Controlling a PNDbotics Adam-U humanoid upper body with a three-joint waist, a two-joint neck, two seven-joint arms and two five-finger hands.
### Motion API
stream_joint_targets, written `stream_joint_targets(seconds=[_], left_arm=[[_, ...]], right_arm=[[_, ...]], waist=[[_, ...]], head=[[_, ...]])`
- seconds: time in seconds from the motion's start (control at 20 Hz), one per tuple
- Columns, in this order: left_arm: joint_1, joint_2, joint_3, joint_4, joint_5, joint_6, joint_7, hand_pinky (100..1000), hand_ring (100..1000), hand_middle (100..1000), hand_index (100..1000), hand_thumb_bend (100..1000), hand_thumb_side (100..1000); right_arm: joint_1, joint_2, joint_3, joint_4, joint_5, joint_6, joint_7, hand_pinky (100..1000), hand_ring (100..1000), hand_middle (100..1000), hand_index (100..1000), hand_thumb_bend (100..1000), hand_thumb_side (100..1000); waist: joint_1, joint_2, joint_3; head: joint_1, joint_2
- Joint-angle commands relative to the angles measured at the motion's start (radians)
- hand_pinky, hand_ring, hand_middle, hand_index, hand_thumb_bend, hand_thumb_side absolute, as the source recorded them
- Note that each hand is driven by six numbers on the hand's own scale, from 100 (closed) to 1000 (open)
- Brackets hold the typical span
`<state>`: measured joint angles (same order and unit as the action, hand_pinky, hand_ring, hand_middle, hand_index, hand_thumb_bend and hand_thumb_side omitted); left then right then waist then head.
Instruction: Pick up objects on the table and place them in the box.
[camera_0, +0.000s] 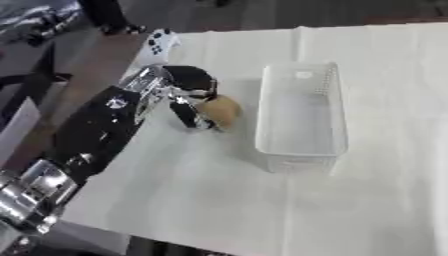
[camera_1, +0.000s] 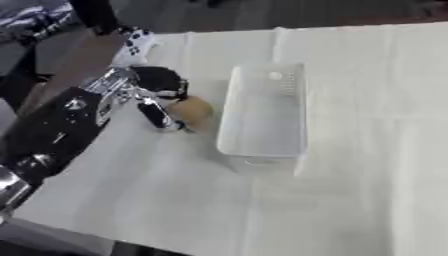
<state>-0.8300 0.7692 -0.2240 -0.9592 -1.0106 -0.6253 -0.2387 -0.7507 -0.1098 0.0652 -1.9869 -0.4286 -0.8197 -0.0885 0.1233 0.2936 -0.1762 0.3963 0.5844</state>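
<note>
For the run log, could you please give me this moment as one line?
left hand curled round tan round object on table | white box beside it, looks empty | white controller at far edge | right hand not in view

You're looking at soft, blurred pictures under even, fairly bright light; the white table (camera_0: 367, 200) nearly washes out, and the box (camera_0: 302, 112) casts perhaps a faint shadow.

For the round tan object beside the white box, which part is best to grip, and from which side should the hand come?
Grip the tan object around its rounded middle, coming from its left, as the left hand does now. The white box stands close on its right and blocks that side, and the rounded shape probably suits fingers curling around it.
</note>
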Motion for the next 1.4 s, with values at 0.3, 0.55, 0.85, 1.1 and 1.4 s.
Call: stream_joint_targets(seconds=[0.3, 0.55, 0.85, 1.1, 1.4], left_arm=[[-0.026, 0.076, 0.010, -0.042, 0.019, 0.010, 0.019, 100, 100, 100, 291, 100, 478], [-0.046, 0.099, 0.006, -0.069, 0.042, 0.014, 0.019, 100, 100, 100, 288, 100, 490], [-0.074, 0.126, 0.004, -0.103, 0.064, 0.021, 0.020, 100, 100, 100, 288, 100, 453], [-0.097, 0.142, -0.010, -0.148, 0.103, 0.014, 0.023, 100, 100, 100, 287, 100, 441], [-0.099, 0.165, -0.057, -0.256, 0.203, -0.006, -0.002, 100, 100, 100, 287, 100, 439]], right_arm=[[-0.011, -0.012, -0.005, -0.013, 0.009, 0.000, -0.005, 100, 107, 147, 421, 100, 1000], [-0.004, -0.019, -0.006, -0.013, 0.015, 0.002, -0.008, 100, 106, 146, 420, 100, 1000], [0.002, -0.027, -0.006, -0.013, 0.021, 0.004, -0.011, 100, 106, 146, 421, 100, 1000], [0.007, -0.032, -0.005, -0.013, 0.024, 0.005, -0.013, 100, 106, 146, 420, 100, 1000], [0.007, -0.034, -0.002, -0.013, 0.025, 0.007, -0.013, 100, 106, 146, 420, 100, 1000]], waist=[[-0.003, -0.030, 0.016], [-0.003, -0.037, 0.028], [-0.001, -0.045, 0.040], [0.000, -0.049, 0.045], [0.002, -0.051, 0.044]], head=[[-0.008, 0.003], [-0.012, 0.007], [-0.017, 0.010], [-0.018, 0.014], [-0.015, 0.015]])
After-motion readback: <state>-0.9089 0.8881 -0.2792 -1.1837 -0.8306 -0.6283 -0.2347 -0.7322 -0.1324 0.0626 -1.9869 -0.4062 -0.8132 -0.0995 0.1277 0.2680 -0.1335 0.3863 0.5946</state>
